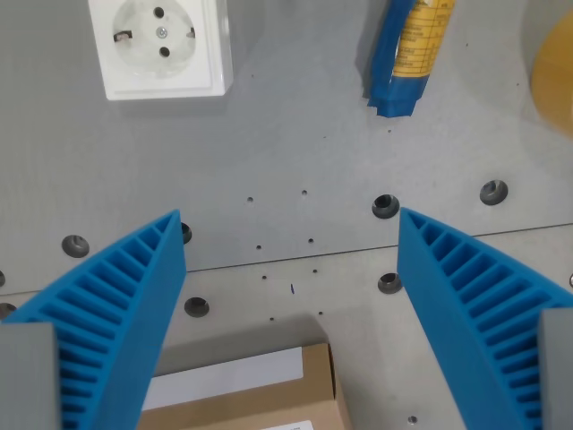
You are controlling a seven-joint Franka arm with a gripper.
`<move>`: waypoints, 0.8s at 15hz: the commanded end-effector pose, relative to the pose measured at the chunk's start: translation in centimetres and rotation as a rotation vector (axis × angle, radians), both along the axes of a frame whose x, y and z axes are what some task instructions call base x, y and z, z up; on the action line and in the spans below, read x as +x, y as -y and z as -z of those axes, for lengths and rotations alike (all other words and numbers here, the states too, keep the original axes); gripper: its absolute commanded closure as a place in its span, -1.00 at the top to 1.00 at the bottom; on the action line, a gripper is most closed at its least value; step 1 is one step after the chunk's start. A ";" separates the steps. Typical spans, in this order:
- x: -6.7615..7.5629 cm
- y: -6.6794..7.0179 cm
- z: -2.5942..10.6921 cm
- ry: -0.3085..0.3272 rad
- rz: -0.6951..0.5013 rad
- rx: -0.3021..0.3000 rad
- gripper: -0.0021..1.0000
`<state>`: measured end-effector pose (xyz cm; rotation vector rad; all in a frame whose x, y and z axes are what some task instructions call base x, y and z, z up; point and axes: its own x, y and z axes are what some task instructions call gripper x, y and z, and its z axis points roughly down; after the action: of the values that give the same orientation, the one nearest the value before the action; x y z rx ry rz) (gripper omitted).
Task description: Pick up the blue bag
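At about one o'clock in the wrist view, near the top edge, lies the blue bag (405,55) — a narrow packet with a yellow label panel, its upper part cut off by the frame and its lower blue end crimped and pointing toward six o'clock. It rests flat on the grey worktop (295,152), with nothing touching it.

Further out, at three o'clock from the bag and hard against the view's right edge, a curved yellow object (555,72) shows only in part; what it is cannot be told. At eleven o'clock of the view sits a white wall-type socket (159,47), lying face up on the worktop, well apart from the bag.

The worktop is dotted with round holes and small specks, and a thin seam runs across it at about mid-height.

Nearest the camera, the hand (291,260) stands spread wide — its two ribbed blue fingers (116,313) rise from the bottom corners at seven and five o'clock with bare worktop between them, gripping nothing. At six o'clock, between the fingers, lies a brown cardboard box (269,394) bearing a white label.
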<state>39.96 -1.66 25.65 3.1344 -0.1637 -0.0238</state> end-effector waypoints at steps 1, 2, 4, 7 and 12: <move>0.0 0.0 -0.2 0.006 0.000 0.000 1.00; 0.0 0.0 -0.2 0.006 0.002 0.000 1.00; 0.1 0.1 -0.1 0.008 0.009 0.000 1.00; 0.4 0.5 0.2 0.019 0.039 0.000 1.00; 1.8 2.4 2.1 0.037 0.104 -0.001 1.00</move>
<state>40.69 -3.14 24.37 3.1322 -0.2160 -0.0050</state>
